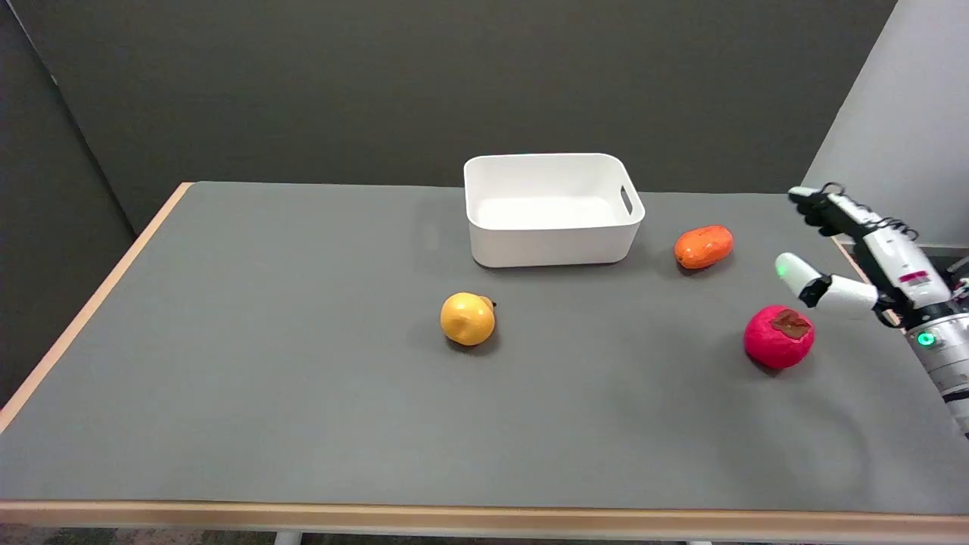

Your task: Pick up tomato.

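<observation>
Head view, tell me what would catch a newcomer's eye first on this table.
Probably the bright red tomato near the table's right edge, with the robot's right hand open in the air just above and right of it, holding nothing. Next, the white bin at the far middle, flanked by an orange fruit on its right. A yellow fruit sits alone near the centre of the grey table.

Right arm (946, 363) cut off by the right edge, table (227, 424) near corners out of frame
</observation>
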